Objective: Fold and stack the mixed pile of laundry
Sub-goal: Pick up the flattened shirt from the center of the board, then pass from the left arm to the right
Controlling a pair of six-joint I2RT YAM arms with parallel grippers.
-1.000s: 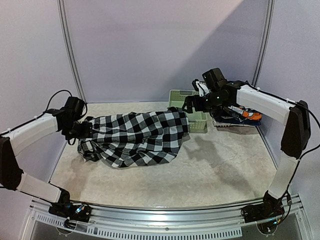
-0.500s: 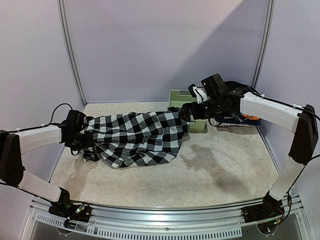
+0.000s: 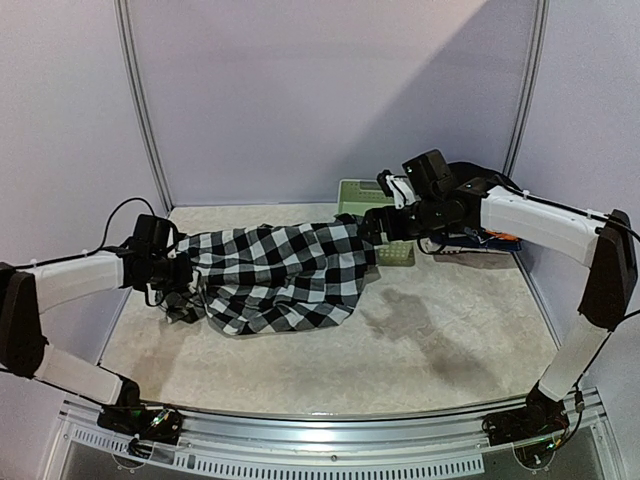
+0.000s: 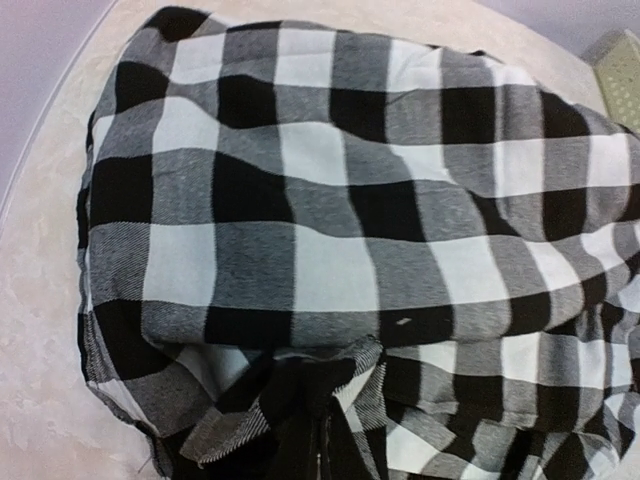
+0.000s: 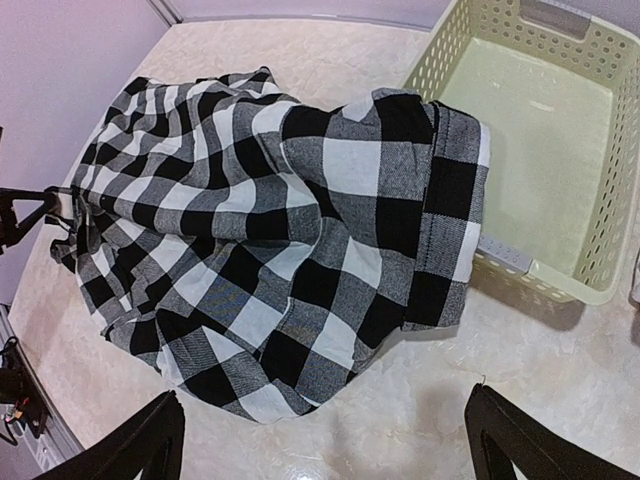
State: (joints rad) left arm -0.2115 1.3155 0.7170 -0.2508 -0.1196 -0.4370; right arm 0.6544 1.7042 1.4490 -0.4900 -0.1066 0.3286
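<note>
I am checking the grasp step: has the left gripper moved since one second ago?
Yes. The left gripper has come down and to the right, in over the checked shirt, and shut on it.

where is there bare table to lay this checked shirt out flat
Widest free patch: the table between the checked shirt and the front rail, running across to the right side and up to the basket. Crowded along the back: shirt, basket, and printed pieces in the right corner.
</note>
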